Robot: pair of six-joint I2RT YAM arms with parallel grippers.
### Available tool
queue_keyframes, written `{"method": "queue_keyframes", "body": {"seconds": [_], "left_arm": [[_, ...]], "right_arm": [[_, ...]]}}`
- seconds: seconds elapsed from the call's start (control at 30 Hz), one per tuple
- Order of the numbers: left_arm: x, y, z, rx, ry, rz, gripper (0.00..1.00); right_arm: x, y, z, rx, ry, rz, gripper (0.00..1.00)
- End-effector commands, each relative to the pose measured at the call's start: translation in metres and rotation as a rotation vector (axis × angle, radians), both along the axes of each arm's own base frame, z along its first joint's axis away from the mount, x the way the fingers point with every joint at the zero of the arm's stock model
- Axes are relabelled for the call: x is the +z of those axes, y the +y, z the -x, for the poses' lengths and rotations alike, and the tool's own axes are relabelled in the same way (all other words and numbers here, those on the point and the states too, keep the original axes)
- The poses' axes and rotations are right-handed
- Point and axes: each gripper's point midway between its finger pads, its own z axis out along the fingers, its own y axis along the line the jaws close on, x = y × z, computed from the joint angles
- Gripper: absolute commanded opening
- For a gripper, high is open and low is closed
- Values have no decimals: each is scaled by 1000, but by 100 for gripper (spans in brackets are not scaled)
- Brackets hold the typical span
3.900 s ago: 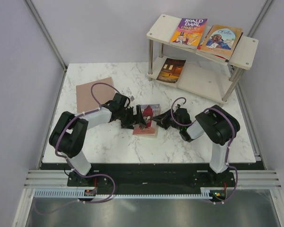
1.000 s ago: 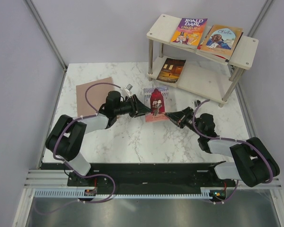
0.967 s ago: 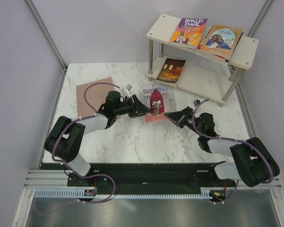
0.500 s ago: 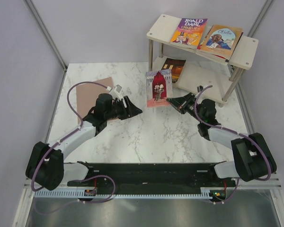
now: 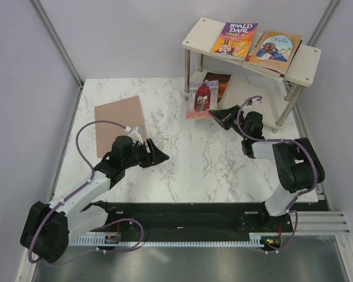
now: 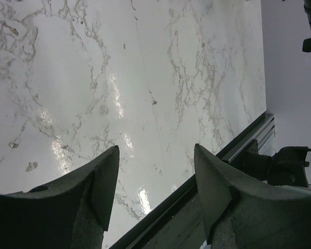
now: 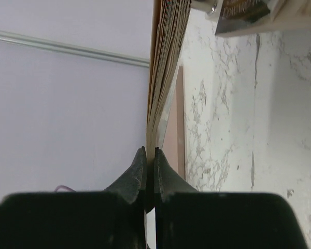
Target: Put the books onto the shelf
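Note:
My right gripper (image 5: 214,113) is shut on the lower edge of a pale pink-red book (image 5: 201,98) and holds it upright, off the table, just in front of the shelf (image 5: 306,61). In the right wrist view the fingertips (image 7: 143,155) pinch the book's page edge (image 7: 166,62). A purple-orange Roald Dahl book (image 5: 237,39) and an orange book (image 5: 275,47) lie on the top board. A dark brown-orange book (image 5: 222,81) lies on the lower board, partly hidden behind the held book. My left gripper (image 5: 160,155) hovers open and empty over the marble (image 6: 155,78).
A plain pinkish-brown book (image 5: 119,116) lies flat on the table at the left back. Silver shelf posts (image 5: 188,69) stand close to the held book. The table's near edge and black rail (image 6: 233,150) show under the left gripper.
The left gripper rose away from the pale pink-red book and drew back toward the near left. The right gripper carried the book up and back toward the shelf.

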Motion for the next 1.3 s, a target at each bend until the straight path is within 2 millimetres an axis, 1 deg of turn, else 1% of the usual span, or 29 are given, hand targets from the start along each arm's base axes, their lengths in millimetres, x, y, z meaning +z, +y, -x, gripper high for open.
{"method": "queue_keyframes", "body": {"seconds": [0.0, 0.07, 0.13, 0.17, 0.2, 0.27, 0.33, 0.37, 0.43, 0.47, 0.53, 0.6, 0.63, 0.7, 0.73, 0.77, 0.97, 1.1, 1.17, 1.27], "left_arm": [[0, 9, 5, 39, -14, 4, 66], [-2, 10, 9, 40, -13, 12, 64], [-1, 10, 11, 39, -18, 15, 63], [0, 11, 12, 41, -24, 19, 63], [0, 11, 13, 39, -25, 20, 63], [0, 12, 14, 41, -27, 22, 63], [2, 13, 15, 39, -33, 23, 62], [1, 12, 17, 31, -31, 25, 62], [4, 11, 18, 22, -43, 33, 62], [2, 11, 20, 19, -39, 32, 62], [4, 11, 21, 13, -48, 38, 62], [3, 11, 23, 9, -49, 39, 62], [1, 11, 25, 5, -45, 39, 61], [0, 11, 26, 4, -43, 42, 61], [-1, 12, 27, 5, -41, 43, 61], [-1, 12, 28, 6, -42, 46, 61], [-5, 12, 33, -6, -37, 56, 62], [-6, 11, 34, -12, -32, 62, 63], [-7, 11, 35, -13, -30, 64, 63], [-8, 10, 35, -15, -29, 66, 63]], "right_arm": [[46, -11, -33, -48, -160, -43, 3], [42, -18, -42, -85, -151, -56, 3], [43, -27, -52, -120, -158, -59, 3], [37, -29, -56, -129, -145, -59, 3], [40, -31, -60, -140, -152, -61, 3], [31, -35, -68, -162, -135, -59, 4], [30, -36, -76, -168, -136, -60, 4], [20, -37, -80, -177, -117, -61, 4], [20, -37, -87, -179, -124, -70, 5], [17, -39, -92, -188, -119, -70, 5], [8, -38, -98, -196, -100, -73, 5], [8, -41, -105, -210, -101, -79, 5], [1, -41, -109, -213, -83, -87, 5], [4, -43, -116, -224, -88, -100, 5], [-1, -44, -119, -227, -76, -106, 5], [2, -44, -123, -230, -82, -111, 5], [-1, -49, -134, -240, -66, -107, 6], [-5, -49, -141, -232, -46, -99, 9], [-9, -48, -142, -229, -35, -98, 9], [-14, -51, -142, -242, -22, -94, 13]]}}
